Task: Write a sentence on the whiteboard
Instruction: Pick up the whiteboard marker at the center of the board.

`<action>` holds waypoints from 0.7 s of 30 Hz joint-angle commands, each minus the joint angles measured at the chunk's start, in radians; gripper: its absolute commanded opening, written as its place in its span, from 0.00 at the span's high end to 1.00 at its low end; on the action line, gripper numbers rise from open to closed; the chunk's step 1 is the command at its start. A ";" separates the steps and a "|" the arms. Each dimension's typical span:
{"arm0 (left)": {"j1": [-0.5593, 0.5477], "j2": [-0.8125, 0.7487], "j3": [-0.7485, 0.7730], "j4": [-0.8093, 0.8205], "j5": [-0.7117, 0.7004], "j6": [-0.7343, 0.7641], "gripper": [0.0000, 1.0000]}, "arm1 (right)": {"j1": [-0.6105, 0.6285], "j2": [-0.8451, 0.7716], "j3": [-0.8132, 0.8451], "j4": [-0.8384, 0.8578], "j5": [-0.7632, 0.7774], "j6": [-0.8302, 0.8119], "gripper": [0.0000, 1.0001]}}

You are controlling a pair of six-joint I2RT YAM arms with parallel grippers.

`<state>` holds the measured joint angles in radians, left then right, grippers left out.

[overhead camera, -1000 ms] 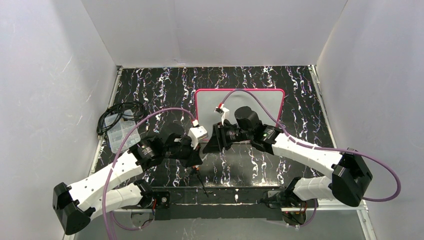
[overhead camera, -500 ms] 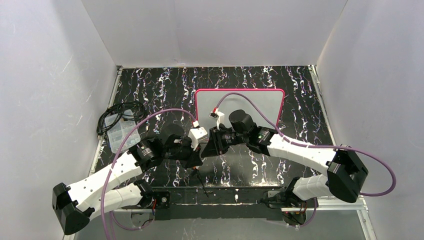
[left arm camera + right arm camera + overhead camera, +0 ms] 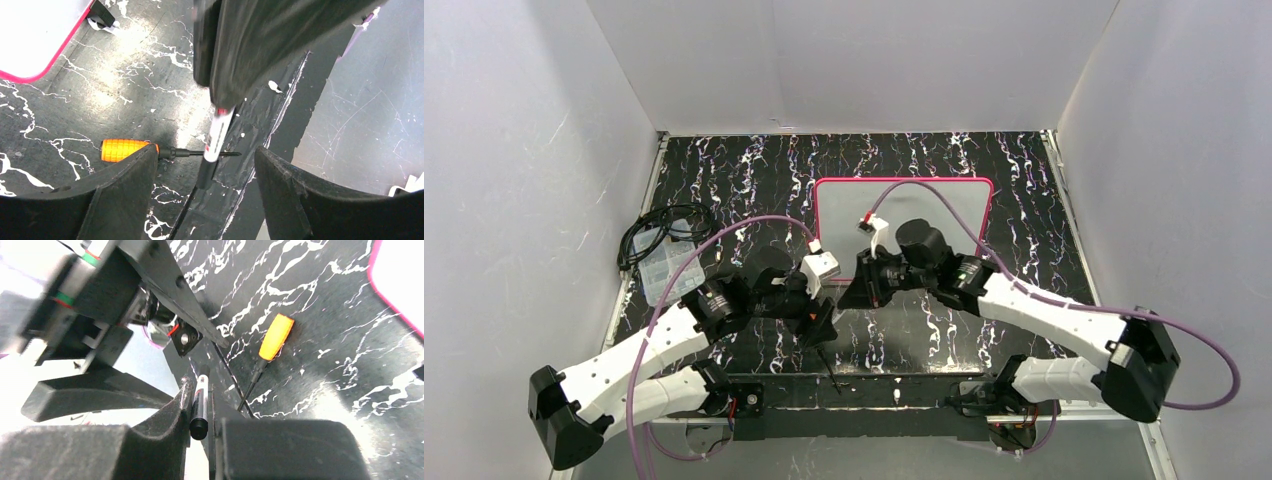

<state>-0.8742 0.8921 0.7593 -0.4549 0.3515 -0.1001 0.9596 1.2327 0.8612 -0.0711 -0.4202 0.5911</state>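
Two changes — my left fingers (image 3: 125,192) sprang wide, my right fingers (image 3: 167,437) clamped the marker (image 3: 200,402), its length slanting sideways toward my left fingers.

We see a black tabletop (image 3: 754,170) veined with white marbling, boxed in by plain white panels: a back wall (image 3: 854,60), a left wall (image 3: 514,180) and a right wall (image 3: 1184,150). Even light leaves soft glare on the marbled surface.

Left claw (image 3: 202,170) spread wide; right claw (image 3: 200,415) clamped.
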 commanded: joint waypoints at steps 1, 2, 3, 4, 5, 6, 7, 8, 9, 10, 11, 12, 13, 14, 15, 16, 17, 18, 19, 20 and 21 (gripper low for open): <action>-0.003 0.015 0.007 -0.004 0.045 0.015 0.32 | -0.082 -0.095 0.036 -0.015 -0.026 -0.026 0.99; -0.004 0.025 0.010 -0.008 0.053 0.018 0.33 | -0.103 -0.104 0.032 -0.012 -0.052 -0.023 0.99; -0.005 0.032 0.012 -0.012 0.058 0.021 0.34 | -0.119 -0.112 0.032 -0.016 -0.073 -0.023 0.99; -0.009 0.039 0.013 -0.014 0.063 0.021 0.36 | -0.130 -0.116 0.034 -0.021 -0.089 -0.028 0.99; -0.011 0.042 0.014 -0.014 0.066 0.023 0.39 | -0.136 -0.119 0.036 -0.025 -0.102 -0.029 0.99; -0.013 0.045 0.014 -0.014 0.067 0.023 0.44 | -0.140 -0.120 0.038 -0.027 -0.114 -0.030 0.99; -0.016 0.045 0.015 -0.014 0.067 0.023 0.48 | -0.143 -0.122 0.039 -0.027 -0.123 -0.033 0.99; -0.016 0.044 0.015 -0.014 0.067 0.022 0.52 | -0.144 -0.121 0.042 -0.030 -0.129 -0.036 0.99; -0.018 0.041 0.015 -0.014 0.067 0.022 0.54 | -0.145 -0.120 0.046 -0.041 -0.130 -0.044 0.99; -0.018 0.038 0.015 -0.014 0.066 0.022 0.54 | -0.145 -0.118 0.051 -0.053 -0.130 -0.051 0.99; -0.019 0.035 0.014 -0.013 0.067 0.020 0.49 | -0.146 -0.117 0.055 -0.061 -0.131 -0.055 0.99; -0.020 0.032 0.013 -0.012 0.066 0.020 0.44 | -0.147 -0.113 0.057 -0.065 -0.135 -0.058 0.99; -0.019 0.031 0.012 -0.010 0.066 0.020 0.40 | -0.147 -0.112 0.057 -0.062 -0.144 -0.058 0.99; -0.020 0.032 0.012 -0.010 0.064 0.020 0.39 | -0.147 -0.110 0.056 -0.054 -0.155 -0.055 0.99; -0.021 0.035 0.012 -0.010 0.059 0.020 0.39 | -0.147 -0.109 0.056 -0.046 -0.166 -0.049 0.99; -0.020 0.038 0.012 -0.010 0.055 0.020 0.39 | -0.147 -0.108 0.056 -0.037 -0.175 -0.044 0.99; -0.020 0.040 0.013 -0.010 0.056 0.021 0.39 | -0.147 -0.108 0.056 -0.031 -0.182 -0.041 0.99; -0.021 0.041 0.013 -0.010 0.060 0.020 0.39 | -0.147 -0.108 0.055 -0.024 -0.187 -0.036 0.99; -0.021 0.041 0.014 -0.009 0.064 0.019 0.39 | -0.147 -0.108 0.053 -0.013 -0.193 -0.031 0.99; -0.021 0.041 0.015 -0.008 0.074 0.019 0.40 | -0.147 -0.108 0.048 -0.003 -0.200 -0.027 0.99; -0.021 0.040 0.015 -0.006 0.084 0.017 0.43 | -0.147 -0.108 0.043 0.005 -0.206 -0.022 0.99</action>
<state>-0.8879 0.9405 0.7593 -0.4534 0.3950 -0.0883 0.8173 1.1259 0.8623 -0.1284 -0.5697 0.5632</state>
